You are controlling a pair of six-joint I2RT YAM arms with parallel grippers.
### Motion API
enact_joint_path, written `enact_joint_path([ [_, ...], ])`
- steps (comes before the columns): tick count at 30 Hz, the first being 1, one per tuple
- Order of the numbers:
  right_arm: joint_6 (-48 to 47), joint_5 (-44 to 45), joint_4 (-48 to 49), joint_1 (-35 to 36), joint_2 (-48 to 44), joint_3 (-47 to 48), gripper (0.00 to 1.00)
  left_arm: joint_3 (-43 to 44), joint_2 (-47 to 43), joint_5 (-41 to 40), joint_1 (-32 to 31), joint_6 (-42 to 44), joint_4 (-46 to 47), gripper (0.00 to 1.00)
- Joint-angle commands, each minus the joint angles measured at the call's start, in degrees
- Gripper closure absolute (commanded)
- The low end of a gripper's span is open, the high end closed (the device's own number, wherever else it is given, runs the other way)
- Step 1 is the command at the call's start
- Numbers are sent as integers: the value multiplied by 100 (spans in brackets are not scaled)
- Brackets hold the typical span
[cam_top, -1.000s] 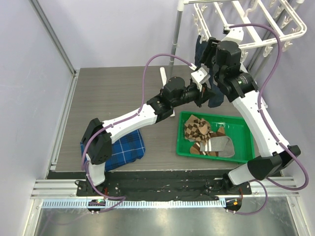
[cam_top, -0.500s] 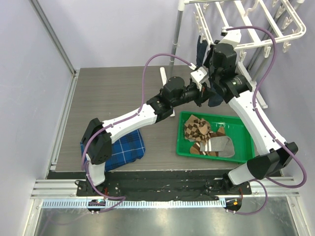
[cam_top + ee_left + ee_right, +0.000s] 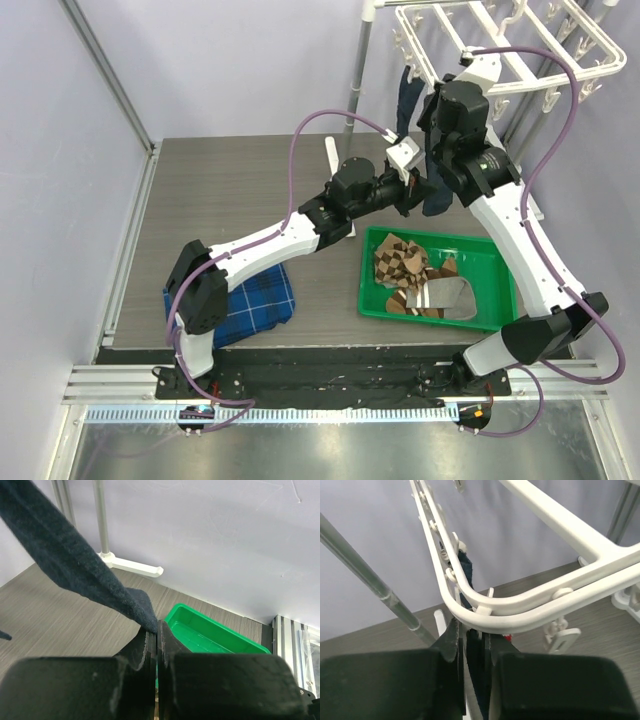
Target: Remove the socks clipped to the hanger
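The white hanger (image 3: 530, 62) hangs at the top right. A plain navy sock (image 3: 408, 92) is clipped under its near corner and runs down to my left gripper (image 3: 418, 190), which is shut on the sock's lower end (image 3: 131, 600). My right gripper (image 3: 430, 108) is up under the hanger's rounded corner (image 3: 470, 602). Its jaws are pressed together on the white clip (image 3: 462, 639), with the navy sock's top (image 3: 466, 570) between them. Other socks lie in the green tray (image 3: 500, 258): an argyle one (image 3: 398, 260), a brown striped one (image 3: 440, 272) and a grey one (image 3: 450, 296).
A metal pole (image 3: 357, 75) with a white foot (image 3: 333, 158) stands behind the arms. A folded blue plaid cloth (image 3: 255, 297) lies at the front left beside the left arm's base. Purple cables loop over both arms. More clips (image 3: 560, 632) dangle from the hanger.
My right gripper went from open to shut at the clip under the hanger's corner and rose a little. The left gripper has kept its hold on the navy sock.
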Motion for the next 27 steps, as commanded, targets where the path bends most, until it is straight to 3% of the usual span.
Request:
enact_joint_path([
  [1, 8, 384, 248, -28, 149, 496, 99, 51, -45, 101, -65, -39, 249, 100],
  [10, 34, 33, 178, -37, -35, 531, 99, 51, -54, 39, -56, 66, 161, 100],
  [13, 271, 111, -251, -37, 8, 950, 66, 42, -62, 13, -65, 92, 152, 100],
  [14, 428, 120, -801, -28, 69, 1153, 55, 42, -89, 21, -65, 101, 144, 100],
  [15, 482, 94, -1120, -28, 148, 1390, 51, 42, -97, 39, -65, 127, 144, 100],
  [16, 517, 15, -1427, -37, 271, 1784, 49, 42, -115, 56, -56, 145, 144, 100],
  [20, 570, -275, -2123, -37, 167, 1903, 46, 156, -141, 39, -56, 522, -76, 100],
  [27, 465, -398, -2011, -37, -79, 1639, 45, 139, -300, 144, -56, 1182, -102, 100],
])
